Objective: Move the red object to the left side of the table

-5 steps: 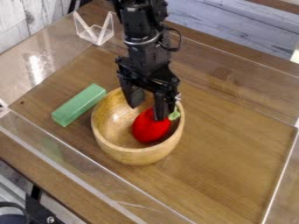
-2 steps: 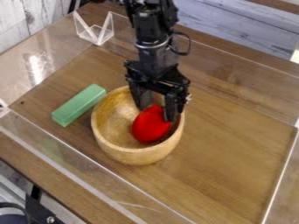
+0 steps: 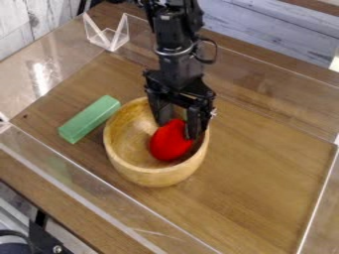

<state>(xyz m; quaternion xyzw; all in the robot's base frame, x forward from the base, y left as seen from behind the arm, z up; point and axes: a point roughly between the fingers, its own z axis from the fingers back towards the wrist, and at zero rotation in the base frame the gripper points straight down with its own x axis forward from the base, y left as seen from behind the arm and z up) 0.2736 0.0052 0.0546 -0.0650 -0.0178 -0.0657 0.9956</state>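
Now we hold the gripper [image 3: 181,116] spread wide, straddling the red toy fruit [image 3: 169,143] in the wooden bowl [image 3: 126,157]; we should sink straight, centred, before pinching.

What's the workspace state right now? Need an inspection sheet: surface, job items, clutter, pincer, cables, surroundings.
Surface: brown wood-grain table, dry, edged by low clear acrylic walls.
Job's things: red object lies inside the wooden bowl, right of the bowl's centre; not yet on the left side.
Clutter: green block flat on the table just left of the bowl; small clear stand near the far wall.
Pincer: pincer open, pointing down, fingers lowered into the bowl around the top of the red object; not closed on it.
Cables: dark cabling runs along the arm; none on the table.
Surroundings: pale plank flooring beyond the far wall.
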